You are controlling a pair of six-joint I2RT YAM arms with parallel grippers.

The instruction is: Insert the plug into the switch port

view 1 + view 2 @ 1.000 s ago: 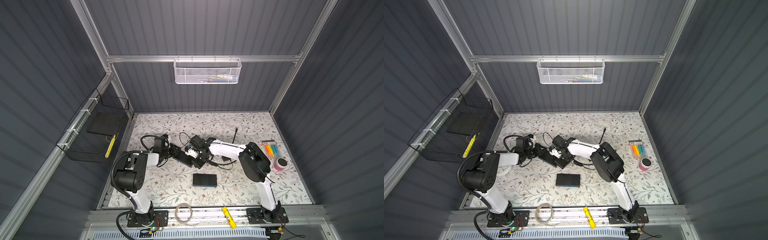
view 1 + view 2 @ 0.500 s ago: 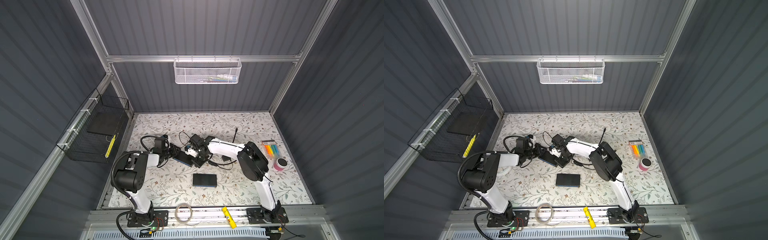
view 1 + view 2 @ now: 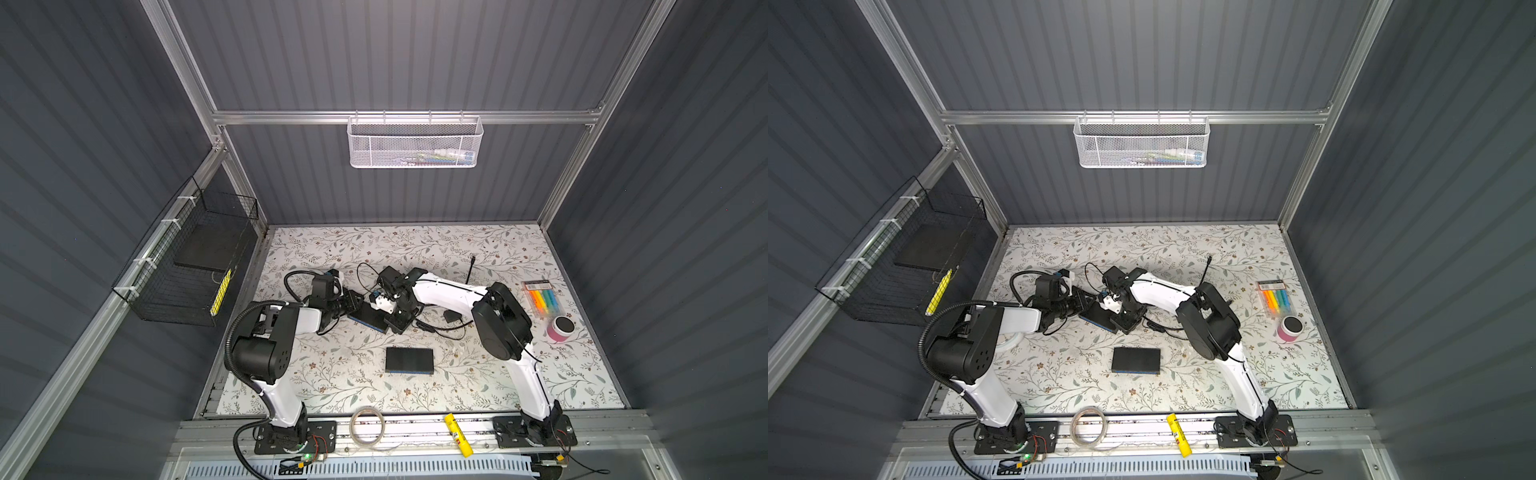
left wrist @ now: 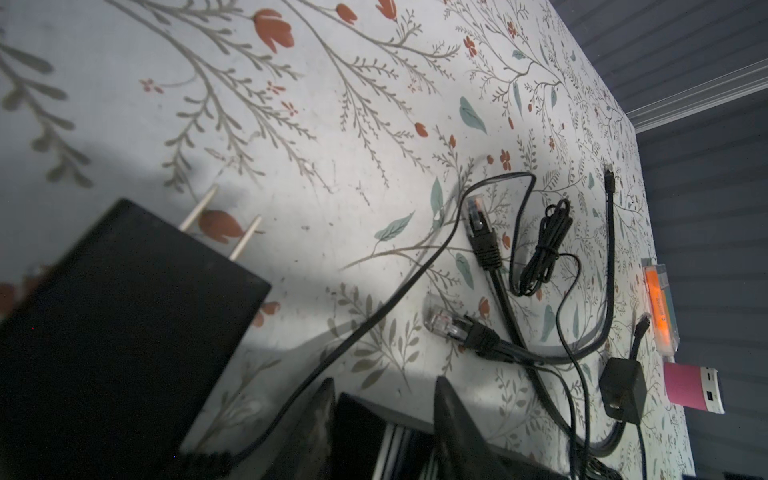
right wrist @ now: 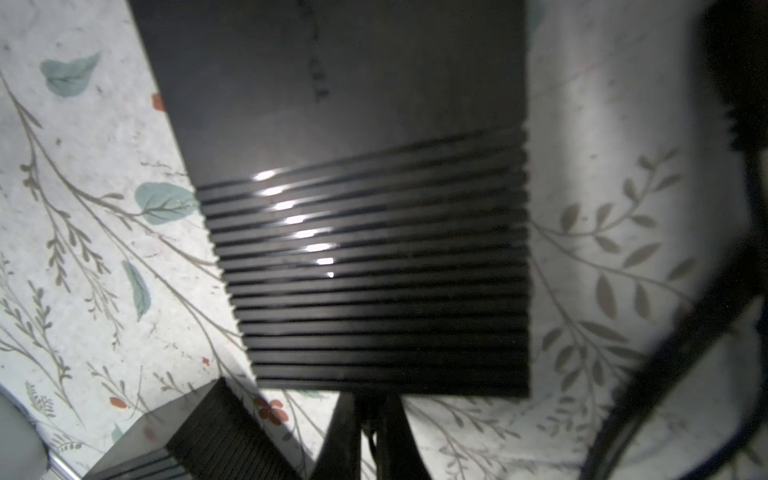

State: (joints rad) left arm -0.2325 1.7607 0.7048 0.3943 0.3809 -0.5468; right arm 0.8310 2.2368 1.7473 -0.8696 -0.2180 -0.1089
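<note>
Nearest us, on the front rail, a roll of tape and a yellow tube sit out of the way. Just beyond them a spare black box lies flat on the bench, untouched.

The work is at mid-bench. The left pincer has its two fingers clamped on either side of the switch. We judge this a steadying hold, so the box cannot slide when something is pushed into its side. The right pincer reaches in at the switch's edge, its fingers pinched almost together on a thin dark piece we take for the plug. The plug is mostly hidden between the fingers and the port is out of sight, so we cannot tell whether the plug is touching it or seated. Such a tight pinch makes sense, since it stops the tip swivelling during alignment.

Beyond the switch, two network plugs and a small charger lie loose on the bench among their cords. Off to the side, a pack of markers and a pink pot sit clear of both arms. Farthest away, a white basket hangs on the back wall.
</note>
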